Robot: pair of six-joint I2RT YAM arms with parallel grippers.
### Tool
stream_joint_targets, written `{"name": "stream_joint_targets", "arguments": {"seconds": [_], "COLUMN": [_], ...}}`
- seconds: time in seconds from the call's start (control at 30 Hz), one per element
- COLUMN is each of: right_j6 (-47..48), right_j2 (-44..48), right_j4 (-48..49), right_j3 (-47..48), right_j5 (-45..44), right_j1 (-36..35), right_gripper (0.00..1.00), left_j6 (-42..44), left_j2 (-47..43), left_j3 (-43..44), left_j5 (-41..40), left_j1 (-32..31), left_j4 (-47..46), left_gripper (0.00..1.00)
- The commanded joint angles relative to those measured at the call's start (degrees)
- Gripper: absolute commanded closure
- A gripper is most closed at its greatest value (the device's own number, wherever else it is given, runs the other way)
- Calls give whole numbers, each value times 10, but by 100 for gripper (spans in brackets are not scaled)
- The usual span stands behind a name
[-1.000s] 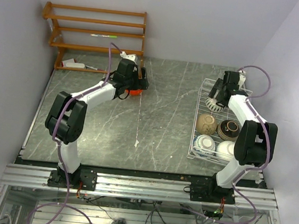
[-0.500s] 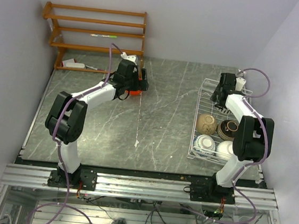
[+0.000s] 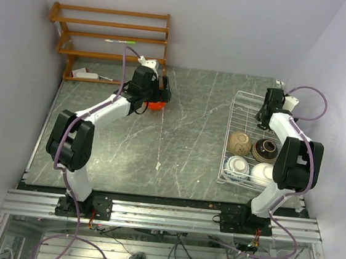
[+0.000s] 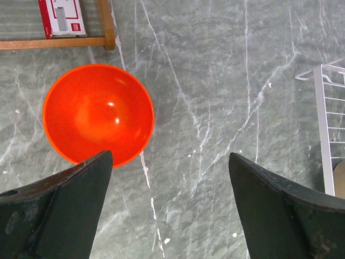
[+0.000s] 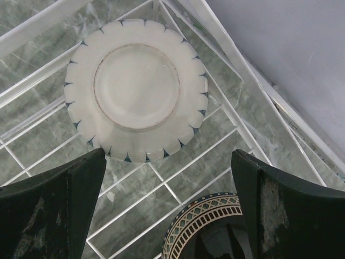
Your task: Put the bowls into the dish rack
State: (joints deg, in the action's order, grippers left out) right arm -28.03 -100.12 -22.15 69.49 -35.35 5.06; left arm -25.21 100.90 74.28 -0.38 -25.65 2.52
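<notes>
Bench: grey-green marble-look top with pale veins, a small white scrap near the middle. Pale walls close in the far, left and right sides. A metal rail runs along the near edge, under the arm bases.

Far left corner: brown wooden shelf unit. A red-and-white box lies on its lowest board and a thin green-white item on a middle one.

Orange bowl sits upright on the bench toward the far edge, left of middle, just off the shelf's foot. Left gripper hovers over it, released and jaws wide. The bowl sits off to the left finger's side, not between the fingers. Contact can't be told.

Dish rack: white wire, along the right edge. Its near half holds a tan bowl, a dark bowl with patterned rim, a blue-and-white bowl and a white bowl, packed two by two.

Right gripper is over the rack's far end, released and empty. Below it a white scalloped bowl lies upside down on the grid bars, beside the dark bowl.
</notes>
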Motion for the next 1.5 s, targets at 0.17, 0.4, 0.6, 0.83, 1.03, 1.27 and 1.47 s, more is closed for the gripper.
{"name": "stream_joint_targets", "arguments": {"seconds": [0.17,0.4,0.6,0.83,1.03,1.27,1.47], "right_j6": [19,39,27,15,23,26,25], "right_j2": [86,179,254,290,292,293,295], "right_j4": [57,64,58,64,62,58,57], "right_j3": [-48,-54,-66,-74,-79,-81,-84], "right_j5": [129,274,353,425,423,421,420], "right_j1": [25,12,9,7,1,-5,-6], "right_gripper": [0,0,0,0,0,0,0], "left_j6": [34,58,73,104,119,136,140], "left_j2": [-12,31,103,177,220,252,252], "left_j3": [10,43,90,150,190,209,196], "left_j5": [-7,-38,-23,-82,-157,-203,-230], "left_j1": [5,5,4,-18,-45,-56,-59], "left_j4": [-3,9,30,71,100,122,120], "left_gripper": [1,2,14,17,19,33,50]}}
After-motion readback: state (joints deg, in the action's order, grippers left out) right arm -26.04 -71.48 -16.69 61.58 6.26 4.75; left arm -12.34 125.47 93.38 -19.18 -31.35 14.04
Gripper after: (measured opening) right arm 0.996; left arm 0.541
